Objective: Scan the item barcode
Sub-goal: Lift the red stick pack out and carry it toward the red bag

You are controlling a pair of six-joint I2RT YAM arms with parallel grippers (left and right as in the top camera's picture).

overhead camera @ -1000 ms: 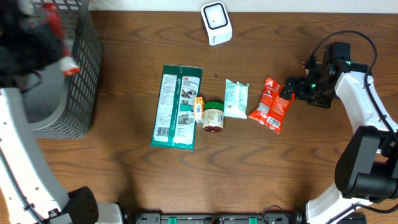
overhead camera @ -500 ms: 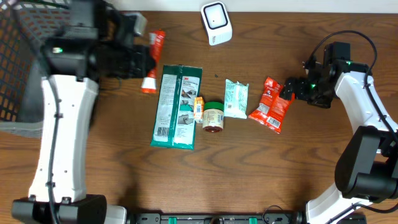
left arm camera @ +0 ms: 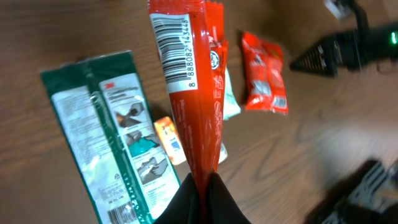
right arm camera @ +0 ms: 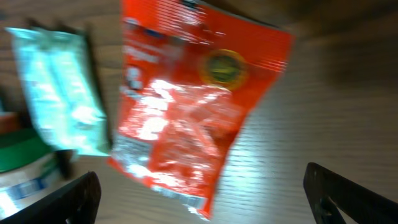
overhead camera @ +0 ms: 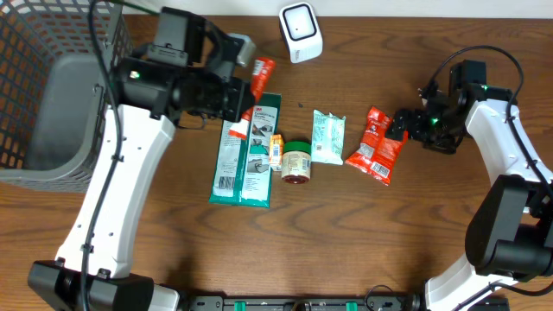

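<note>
The left gripper (left arm camera: 202,186) was clamped on the middle of a red sachet (left arm camera: 189,93), holding it in the air over the green 3M packet (overhead camera: 246,151), near the white scanner (overhead camera: 300,32). The barcode (left arm camera: 174,46) sat at one end of the sachet. For a clean read, that end probably needed turning square to the scanner's face and holding steady, unbent. The right gripper (overhead camera: 399,123) stood wide open and empty beside the red snack pouch (overhead camera: 376,145).

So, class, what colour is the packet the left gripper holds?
Red packet, white barcode panel; best in left wrist view.
</note>
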